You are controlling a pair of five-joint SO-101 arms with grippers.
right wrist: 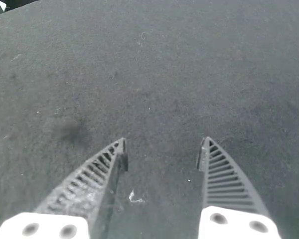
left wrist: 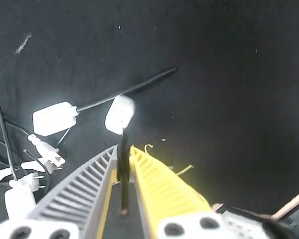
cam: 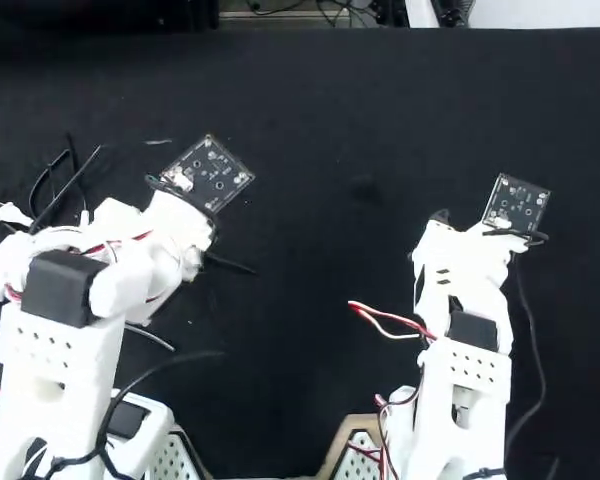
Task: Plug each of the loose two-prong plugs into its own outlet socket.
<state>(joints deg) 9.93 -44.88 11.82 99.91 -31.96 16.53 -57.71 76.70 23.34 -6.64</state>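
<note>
My left gripper (left wrist: 123, 148) is shut on a thin black cord (left wrist: 122, 174) that runs between its grey and yellow fingers. A white plug body (left wrist: 120, 114) sits at the cord's end, just past the fingertips. Beside it on the black cloth lies a white socket block (left wrist: 54, 118) with its own black cord (left wrist: 134, 87). Several loose two-prong plugs (left wrist: 44, 148) lie close together near that block. My right gripper (right wrist: 162, 149) is open over bare cloth with nothing between its fingers. In the high view the left arm (cam: 130, 260) stands at the left and the right arm (cam: 465, 270) at the right.
Black cables (cam: 65, 180) and a white plug (cam: 10, 212) lie at the table's left edge. A red and white wire (cam: 385, 320) loops off the right arm. The table's far edge (cam: 310, 25) runs along the back, and wide black cloth lies between the arms.
</note>
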